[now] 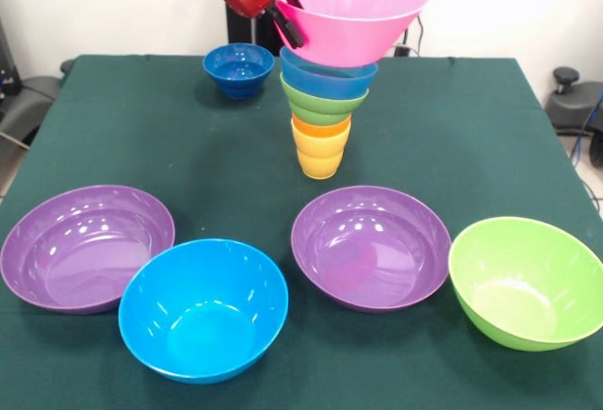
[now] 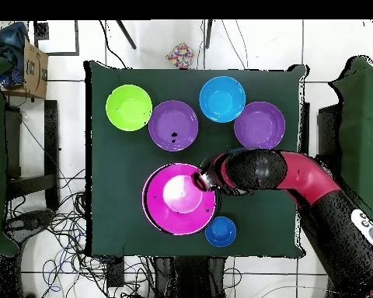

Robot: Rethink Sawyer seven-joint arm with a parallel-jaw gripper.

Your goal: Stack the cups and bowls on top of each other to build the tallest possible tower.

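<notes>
Front view, left to right:
Purple bowl [image 1: 87, 246]: near left, on desk [image 1: 141, 137].
Blue bowl [image 1: 203, 309]: nearest edge.
Dark blue bowl [image 1: 237, 70]: far, left of tower.
Tower [image 1: 323, 118]: centre-far; cups below, green and blue bowls above.
Pink bowl [image 1: 356, 9]: above tower, tilted; rim clamped in jaws of gripper [image 1: 285, 16].
Second purple bowl [image 1: 370, 246]: near centre-right.
Green bowl [image 1: 526, 282]: near right.
</notes>
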